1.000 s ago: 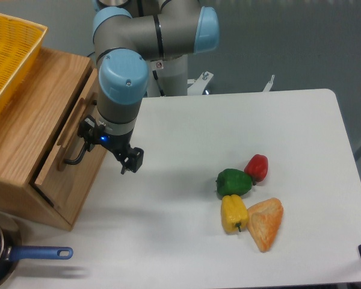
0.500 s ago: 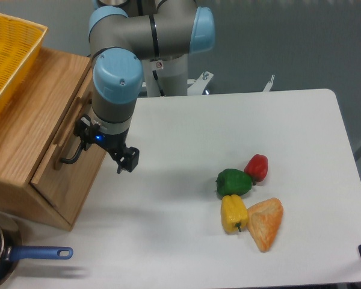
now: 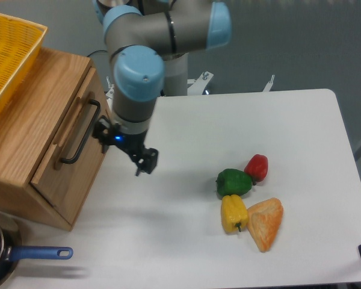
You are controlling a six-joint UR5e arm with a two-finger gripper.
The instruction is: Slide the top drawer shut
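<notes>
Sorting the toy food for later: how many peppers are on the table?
3, clustered right of centre: green pepper, red pepper just behind it, yellow pepper in front. None seems hidden.

A: Where does the arm stand?

B: It reaches in from the far edge, grey links with pale blue joint caps, folded at the top and dropping down into a vertical wrist section capped in blue.

A: And the gripper point(image 3: 145, 164)?

B: It hangs low under the wrist, black, angled toward the lower right, with a small blue light glowing just above it. It holds nothing. The fingers are too small and dark to tell how far apart they sit.
</notes>
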